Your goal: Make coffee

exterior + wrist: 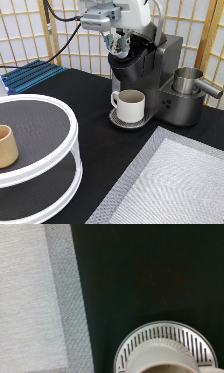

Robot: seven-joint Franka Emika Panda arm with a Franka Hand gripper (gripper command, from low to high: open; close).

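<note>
My gripper [118, 46] hangs over the open top of the dark grey coffee machine [150, 65] at the exterior view's top middle. It is shut on a small pod [116, 45] with a dark printed top, held just above the machine's brew head. A white handled mug [131, 105] stands upright on the machine's round drip tray [116, 121], under the spout. The wrist view looks straight down on the mug's rim [160, 361] and the slotted drip tray [165, 332].
A white two-tier round stand [60, 107] fills the exterior view's left, with a tan handleless cup [6, 146] on its upper tier. A steel jug [187, 80] sits on the machine's right side. A grey woven mat [170, 185] lies at bottom right, also in the wrist view [30, 290]. A blue rack [30, 75] lies at back left.
</note>
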